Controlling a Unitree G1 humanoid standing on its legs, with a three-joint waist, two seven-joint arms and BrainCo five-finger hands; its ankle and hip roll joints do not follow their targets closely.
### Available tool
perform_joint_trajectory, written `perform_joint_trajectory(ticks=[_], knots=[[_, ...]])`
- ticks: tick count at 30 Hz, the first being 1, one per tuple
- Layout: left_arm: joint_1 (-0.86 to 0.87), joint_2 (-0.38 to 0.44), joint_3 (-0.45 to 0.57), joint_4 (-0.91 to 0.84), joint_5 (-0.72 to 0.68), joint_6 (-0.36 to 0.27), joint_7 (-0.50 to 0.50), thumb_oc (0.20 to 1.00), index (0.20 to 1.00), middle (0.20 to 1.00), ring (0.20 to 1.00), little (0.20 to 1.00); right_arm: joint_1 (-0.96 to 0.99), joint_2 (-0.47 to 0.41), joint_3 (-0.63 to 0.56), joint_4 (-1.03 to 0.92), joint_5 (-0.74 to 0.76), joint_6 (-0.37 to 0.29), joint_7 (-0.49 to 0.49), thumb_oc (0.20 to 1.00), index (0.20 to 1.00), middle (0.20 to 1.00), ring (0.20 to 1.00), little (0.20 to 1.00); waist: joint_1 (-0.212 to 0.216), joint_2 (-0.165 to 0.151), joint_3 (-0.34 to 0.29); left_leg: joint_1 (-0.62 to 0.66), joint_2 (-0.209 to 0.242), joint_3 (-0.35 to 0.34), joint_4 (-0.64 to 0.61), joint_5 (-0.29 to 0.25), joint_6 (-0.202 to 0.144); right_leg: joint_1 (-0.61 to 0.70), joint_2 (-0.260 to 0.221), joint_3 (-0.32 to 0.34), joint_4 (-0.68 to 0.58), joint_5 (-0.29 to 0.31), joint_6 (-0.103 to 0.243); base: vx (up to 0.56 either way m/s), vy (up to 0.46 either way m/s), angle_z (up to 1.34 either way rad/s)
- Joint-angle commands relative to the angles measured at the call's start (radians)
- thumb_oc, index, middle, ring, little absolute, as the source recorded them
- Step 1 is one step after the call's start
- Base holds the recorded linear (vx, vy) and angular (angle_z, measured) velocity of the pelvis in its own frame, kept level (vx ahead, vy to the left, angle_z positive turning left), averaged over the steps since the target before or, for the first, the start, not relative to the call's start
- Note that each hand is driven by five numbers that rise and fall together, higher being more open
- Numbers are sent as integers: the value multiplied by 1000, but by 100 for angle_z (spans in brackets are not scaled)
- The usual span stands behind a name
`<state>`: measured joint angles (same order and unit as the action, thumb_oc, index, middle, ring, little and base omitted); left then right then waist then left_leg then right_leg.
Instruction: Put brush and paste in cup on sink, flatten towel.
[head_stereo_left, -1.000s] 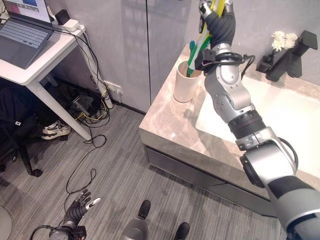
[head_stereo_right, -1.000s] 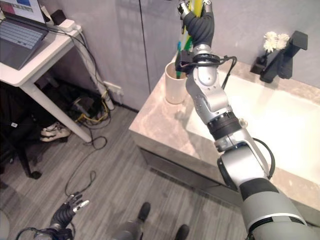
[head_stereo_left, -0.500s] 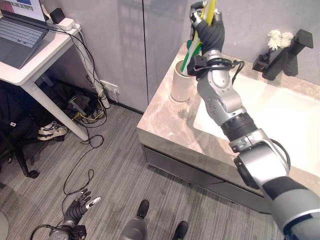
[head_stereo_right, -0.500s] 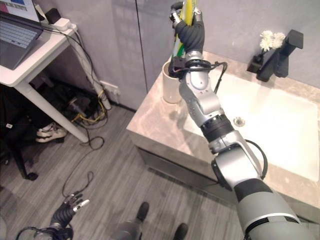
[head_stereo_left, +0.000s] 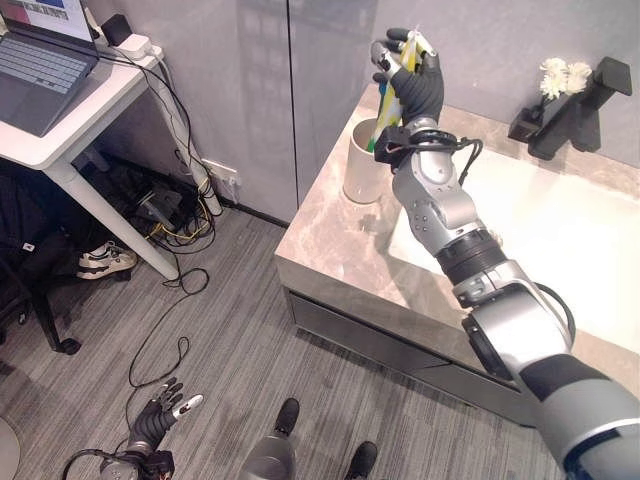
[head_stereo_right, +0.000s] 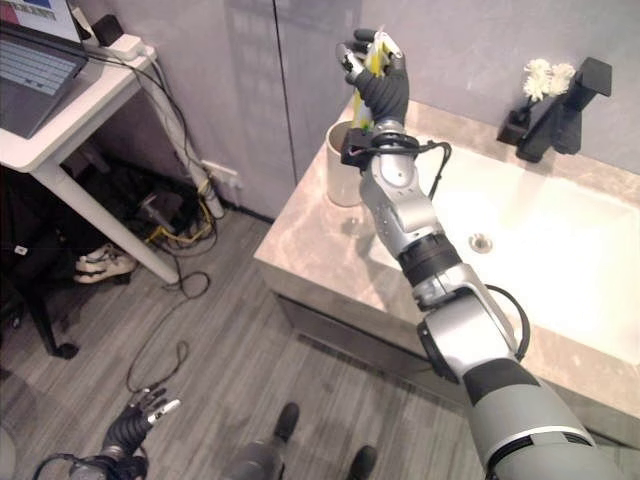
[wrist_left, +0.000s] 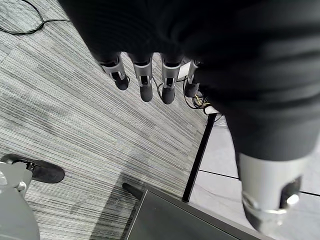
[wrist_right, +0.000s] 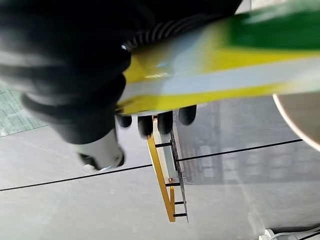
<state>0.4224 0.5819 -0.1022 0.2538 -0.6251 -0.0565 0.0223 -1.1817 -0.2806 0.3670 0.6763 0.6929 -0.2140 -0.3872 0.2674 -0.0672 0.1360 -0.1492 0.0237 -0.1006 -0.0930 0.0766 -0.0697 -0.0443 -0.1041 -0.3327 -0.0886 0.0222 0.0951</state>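
over the marble sink counter (head_stereo_left: 330, 245), at its back left corner, we see the right arm stretched far up and away from us, its forearm rising steeply above the basin. the beige cup (head_stereo_left: 364, 173) stands upright on the counter near the wall, just below that wrist. a black faucet (head_stereo_left: 573, 106) sits well apart at the counter's far right, with small white flowers just beside it.

the right hand (head_stereo_left: 412, 78) is held above the cup with its fingers curled round the yellow-and-green paste tube (wrist_right: 210, 70), loosening their hold on it; the tube's lower end dips toward or into the cup, and we cannot tell how far it goes in. a green brush (head_stereo_left: 378, 128) shows at the cup's rim.

down by the grey floor, the left hand (head_stereo_left: 160, 418) hangs with fingers straight and loosely spread, holding nothing.
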Motion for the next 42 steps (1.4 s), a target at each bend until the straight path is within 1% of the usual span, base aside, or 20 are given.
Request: perform_joint_trajectory(ticks=[1, 7, 14, 16, 17, 18, 20, 21, 22, 26, 27, 28, 29, 32, 33, 35, 36, 38, 39, 42], knots=[[-5, 25, -42, 8, 16, -49, 13, 1000, 1000, 1000, 1000, 1000, -34, -55, -40, -64, -15, -61, 13, 1000, 1000, 1000, 1000, 1000, 27, -12, -22, 19, 46, 6, 6, -19, -53, 8, -123, -5, 1, 86, 108, 0, 0, 0], [-18, 16, -45, 17, 17, -51, 15, 1000, 1000, 1000, 1000, 1000, -20, -49, -43, -92, -13, -68, 11, 1000, 1000, 1000, 1000, 1000, 23, -9, -24, 28, 46, 17, 6, -23, -53, 12, -124, 0, 1, 87, 109, 0, 0, 0], [-41, 21, -35, 10, 39, -63, 30, 1000, 1000, 1000, 1000, 1000, 12, -45, -63, -261, -83, -80, -11, 1000, 1000, 1000, 1000, 1000, 13, 3, -38, 50, 54, 38, 6, -31, -54, 19, -123, 16, 1, 84, 107, -2, -7, -7], [-47, 27, -15, -42, 46, -76, 43, 1000, 1000, 1000, 1000, 1000, 45, -67, -73, -337, -111, -84, -4, 1000, 1000, 1000, 1000, 1000, 9, 6, -44, 59, 56, 46, 6, -35, -55, 23, -123, 22, 1, 81, 106, -7, -8, -9], [-51, 56, 27, -178, 72, -114, 51, 1000, 1000, 1000, 1000, 1000, 91, -126, -77, -431, -137, -91, 25, 1000, 1000, 1000, 1000, 1000, -1, 9, -48, 69, 60, 53, 6, -37, -56, 29, -122, 29, 1, 77, 106, -7, -18, -5], [-49, 53, 44, -228, 59, -122, 53, 1000, 1000, 1000, 1000, 1000, 114, -146, -92, -468, -158, -96, 15, 1000, 1000, 1000, 1000, 1000, -3, 10, -52, 73, 61, 53, 6, -39, -57, 33, -121, 29, 1, 74, 105, 4, -36, -3], [-71, 42, 108, -365, 18, -168, 68, 1000, 1000, 1000, 1000, 1000, 199, -215, -161, -582, -229, -120, -2, 1000, 1000, 1000, 1000, 1000, -17, 16, -62, 82, 64, 50, 6, -43, -60, 47, -122, 24, 1, 66, 104, -7, -36, -6], [-69, 44, 108, -368, 17, -166, 69, 1000, 1000, 1000, 1000, 1000, 204, -215, -163, -588, -231, -117, -3, 1000, 1000, 1000, 1000, 1000, -17, 16, -62, 82, 64, 49, 6, -43, -60, 48, -122, 23, 1, 65, 104, -27, -29, -9], [-101, 37, 159, -464, 35, -204, 78, 1000, 1000, 1000, 1000, 1000, 312, -269, -240, -681, -316, -128, -2, 1000, 1000, 1000, 1000, 1000, -38, 24, -71, 92, 67, 55, 6, -47, -62, 56, -122, 23, 1, 59, 103, -13, -19, -4], [-116, 21, 178, -523, 32, -221, 63, 1000, 1000, 1000, 1000, 1000, 419, -304, -299, -722, -354, -131, 9, 1000, 1000, 1000, 1000, 1000, -52, 28, -79, 104, 73, 74, 6, -52, -63, 56, -119, 35, 1, 55, 103, -1, 0, -11], [-127, -2, 183, -543, 22, -230, 54, 784, 784, 784, 784, 784, 488, -303, -345, -761, -373, -138, 11, 1000, 1000, 1000, 1000, 1000, -72, 33, -82, 113, 77, 88, 6, -55, -63, 51, -116, 47, 1, 54, 104, -4, -2, -17], [-126, -1, 182, -543, 22, -230, 54, 583, 583, 583, 583, 583, 493, -302, -348, -766, -374, -136, 11, 1000, 1000, 1000, 1000, 1000, -69, 33, -82, 114, 77, 89, 6, -55, -64, 51, -115, 49, 1, 54, 104, -20, -4, -17], [-138, -12, 182, -557, 24, -231, 46, 200, 200, 200, 200, 200, 569, -314, -397, -802, -409, -139, 15, 1000, 1000, 1000, 1000, 1000, -93, 41, -82, 122, 82, 104, 6, -58, -64, 44, -112, 65, 1, 55, 106, -20, -5, -30], [-133, -6, 181, -573, 47, -231, 20, 200, 200, 200, 200, 200, 639, -342, -471, -833, -446, -141, 8, 1000, 1000, 1000, 1000, 1000, -115, 47, -85, 130, 87, 120, 6, -60, -64, 38, -108, 82, 1, 55, 108, -7, -4, -33], [-120, -8, 190, -553, 89, -226, 10, 200, 200, 200, 200, 200, 713, -372, -550, -856, -457, -150, 2, 1000, 1000, 1000, 1000, 1000, -146, 53, -87, 137, 92, 133, 6, -64, -66, 34, -106, 92, 1, 55, 109, 14, -10, -26], [-109, -2, 199, -538, 126, -221, 8, 200, 200, 200, 200, 200, 784, -391, -627, -853, -466, -153, -13, 1000, 1000, 1000, 1000, 1000, -174, 58, -89, 143, 94, 145, 6, -67, -66, 32, -103, 102, 1, 52, 109, 20, -1, -21], [-110, 0, 194, -537, 128, -222, 8, 200, 200, 200, 200, 200, 792, -391, -633, -857, -465, -154, -13, 1000, 1000, 1000, 1000, 1000, -168, 58, -91, 144, 95, 146, 6, -68, -66, 33, -103, 102, 1, 52, 109, 18, 7, -20], [-101, 0, 205, -519, 146, -215, 1, 200, 200, 200, 200, 200, 873, -431, -728, -853, -496, -149, -43, 1000, 1000, 1000, 1000, 1000, -197, 64, -92, 148, 95, 154, 6, -69, -67, 29, -100, 110, 1, 51, 109, 23, -3, -11], [-94, 2, 221, -496, 162, -208, 0, 200, 200, 200, 200, 200, 926, -449, -820, -836, -510, -151, -86, 1000, 1000, 1000, 1000, 1000, -228, 71, -92, 148, 96, 161, 6, -71, -68, 21, -99, 119, 1, 51, 110, 21, -12, -13], [-96, 3, 239, -466, 188, -199, 20, 200, 200, 200, 200, 200, 980, -448, -920, -803, -512, -156, -149, 1000, 1000, 1000, 1000, 1000, -260, 80, -90, 146, 100, 176, 6, -72, -69, 7, -96, 133, 1, 51, 113, 13, -5, -19]])
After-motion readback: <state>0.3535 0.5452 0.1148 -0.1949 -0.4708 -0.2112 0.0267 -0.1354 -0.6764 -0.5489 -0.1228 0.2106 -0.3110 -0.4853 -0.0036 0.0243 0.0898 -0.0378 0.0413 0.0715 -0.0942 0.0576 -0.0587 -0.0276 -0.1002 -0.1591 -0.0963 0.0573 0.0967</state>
